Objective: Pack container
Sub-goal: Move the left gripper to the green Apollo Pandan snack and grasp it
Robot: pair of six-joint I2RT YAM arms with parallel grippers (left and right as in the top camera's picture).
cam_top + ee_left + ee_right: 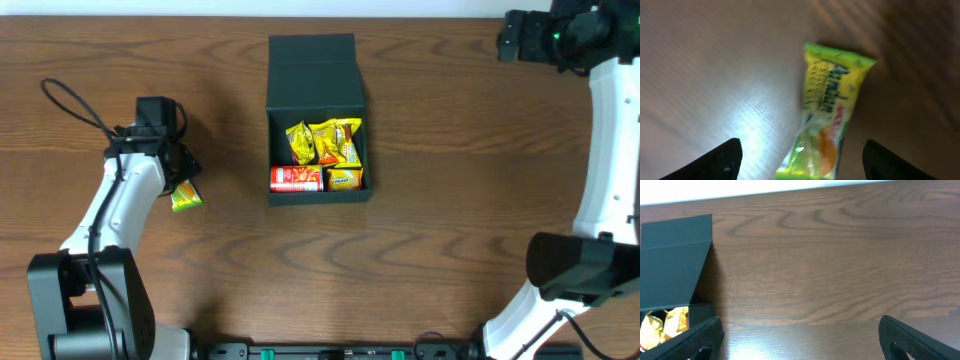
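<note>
left gripper (801, 152): fingers spread wide with nothing in them, low over the table (450, 200) at the left side.
loose packet (832, 112): a yellow-green snack packet lying flat on the wood between the left fingers. It touches neither finger, as far as the wrist view shows. It sits at about 9 o'clock from the container and well apart from it.
container (312, 70): the dark box stands mid-table, its flap lid folded back at 12 o'clock and its mouth open.
contents: three yellow packets (335, 140) fill the 12 o'clock half. A red snack item (296, 179) lies at the 7 o'clock corner and another small yellow packet (345, 180) at 5 o'clock.
right gripper (800, 340): fingers wide and empty, parked at about 2 o'clock from the container, well apart.
done so far: several snacks are already inside, so the packing looks well advanced.
left to do: the loose packet is the only snack seen outside. It probably needs grasping and carrying toward 3 o'clock into the box, and the lid may then need closing.
</note>
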